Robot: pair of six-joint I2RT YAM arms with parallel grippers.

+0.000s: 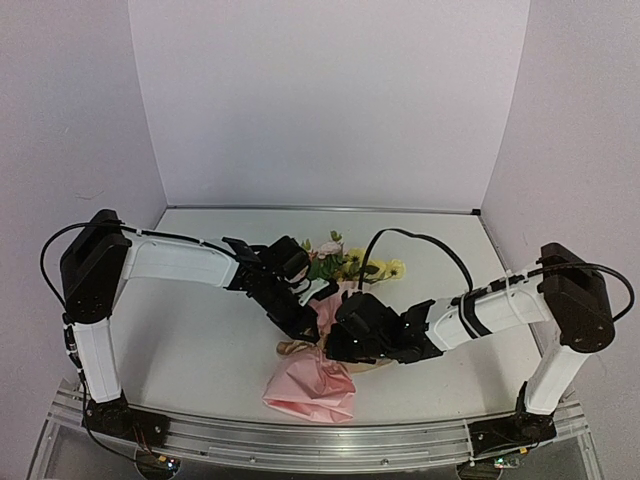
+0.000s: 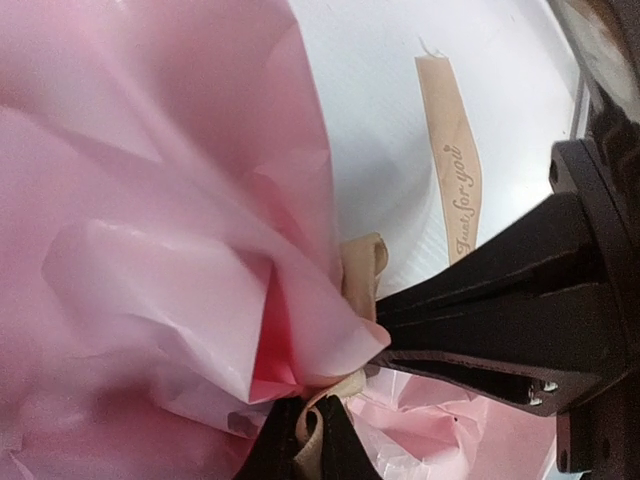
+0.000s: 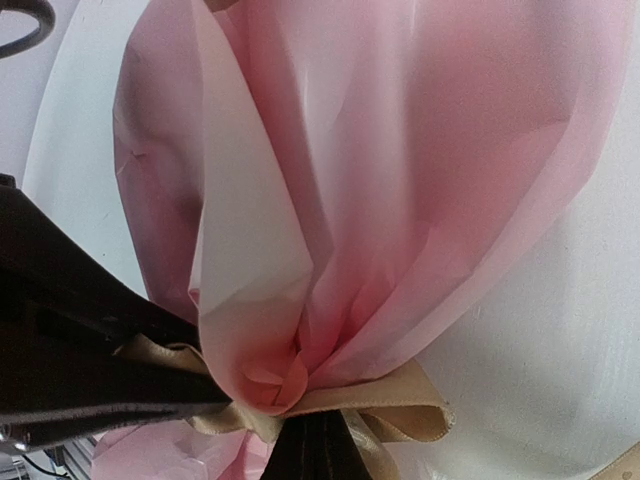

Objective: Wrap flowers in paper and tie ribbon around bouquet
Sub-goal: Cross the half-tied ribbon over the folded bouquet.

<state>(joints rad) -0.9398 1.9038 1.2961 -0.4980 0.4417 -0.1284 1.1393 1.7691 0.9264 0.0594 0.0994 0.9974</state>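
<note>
The bouquet lies mid-table, its yellow and pinkish flowers (image 1: 345, 262) pointing to the back and the pink paper (image 1: 312, 390) flaring toward the near edge. Both grippers meet at its narrow waist, where the tan ribbon (image 1: 290, 348) goes round. My left gripper (image 2: 310, 415) is shut on a fold of the ribbon (image 2: 362, 265) just below the gathered paper (image 2: 150, 200). My right gripper (image 3: 315, 428) is shut on the ribbon (image 3: 400, 405) under the pinched paper (image 3: 400, 150). The left gripper (image 1: 305, 328) and right gripper (image 1: 340, 345) almost touch. The stems are hidden inside the paper.
A loose ribbon tail (image 2: 455, 170) printed "Just for you" lies flat on the white table (image 1: 200, 340). The right arm's black fingers (image 2: 480, 300) fill the right of the left wrist view. White walls enclose the table on three sides.
</note>
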